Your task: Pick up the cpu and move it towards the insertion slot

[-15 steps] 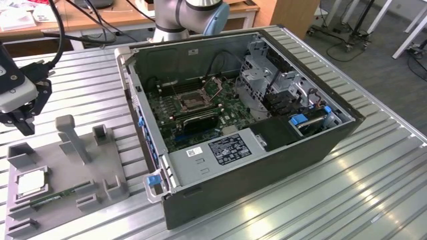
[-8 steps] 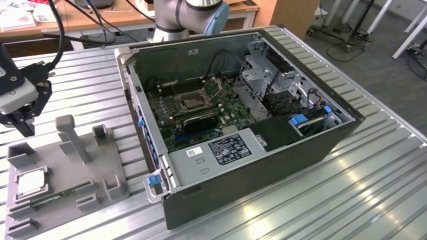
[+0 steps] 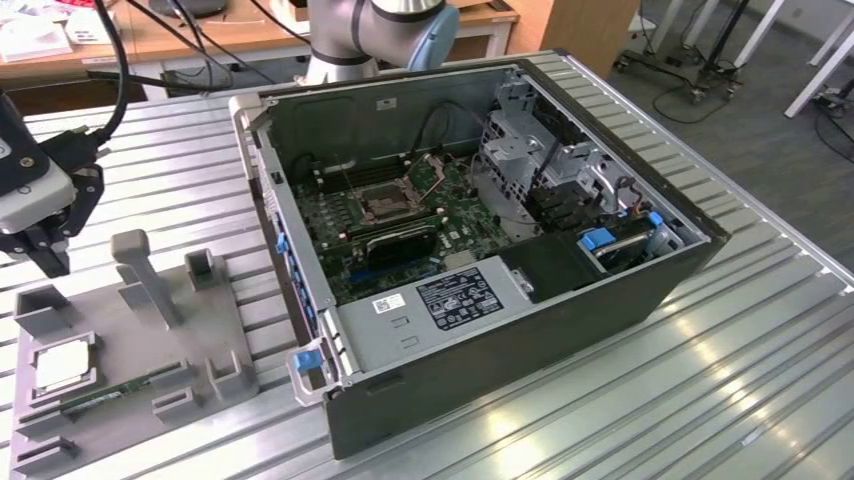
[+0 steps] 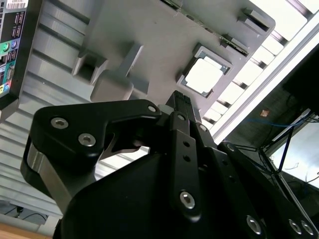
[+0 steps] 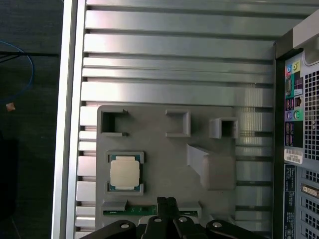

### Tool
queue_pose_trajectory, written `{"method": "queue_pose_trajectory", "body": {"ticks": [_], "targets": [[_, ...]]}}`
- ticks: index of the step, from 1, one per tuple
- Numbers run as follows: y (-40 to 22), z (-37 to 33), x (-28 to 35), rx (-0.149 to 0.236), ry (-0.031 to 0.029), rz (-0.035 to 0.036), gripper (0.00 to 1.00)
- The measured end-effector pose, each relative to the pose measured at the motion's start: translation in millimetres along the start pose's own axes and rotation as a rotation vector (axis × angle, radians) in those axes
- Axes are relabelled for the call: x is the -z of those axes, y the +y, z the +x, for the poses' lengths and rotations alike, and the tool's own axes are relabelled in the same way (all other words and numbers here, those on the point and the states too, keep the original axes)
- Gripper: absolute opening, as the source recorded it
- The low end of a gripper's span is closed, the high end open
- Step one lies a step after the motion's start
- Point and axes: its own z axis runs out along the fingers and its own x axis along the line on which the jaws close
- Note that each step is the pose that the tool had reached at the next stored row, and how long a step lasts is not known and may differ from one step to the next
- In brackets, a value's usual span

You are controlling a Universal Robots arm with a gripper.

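At the exterior view's left, the hand [image 3: 51, 256] hung above the grey fixture tray [image 3: 134, 400] on the ribbed table [image 3: 694, 400]. Its two fingers were pressed together and it carried nothing. The cpu [image 3: 63, 366] lay flat in its square nest near the tray's corner, apart from the hand and untouched. A thin green memory stick [image 3: 114, 392] lay just beside that nest. Further right stood the open computer case [image 3: 534, 330], and the insertion slot [image 3: 387, 203] sat on its board, well apart from the chip.

We judged the pick not yet begun. To do it well, the hand would need to spread its fingers, centre over the chip, and come down square to its sides. The nest walls leave little room, so a tilted grip could jam the chip or drag it.

The exterior view gave us the slot and the hand's height above the tray. The first wrist view gave the plan: the cpu [image 5: 125, 172] seated squarely, and the hand [image 5: 167, 204] over the memory stick's edge, offset from the chip. The second wrist view showed the cpu [image 4: 205, 75] beyond the hand [image 4: 182, 102].
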Motion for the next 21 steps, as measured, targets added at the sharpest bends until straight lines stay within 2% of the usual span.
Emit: {"method": "queue_pose_trajectory", "body": {"ticks": [10,21], "targets": [[-6.6,0.1,0.0,0.000,0.0000,0.0000,0.11],[-16.8,0.6,0.0,0.000,0.0001,0.0000,0.11]]}}
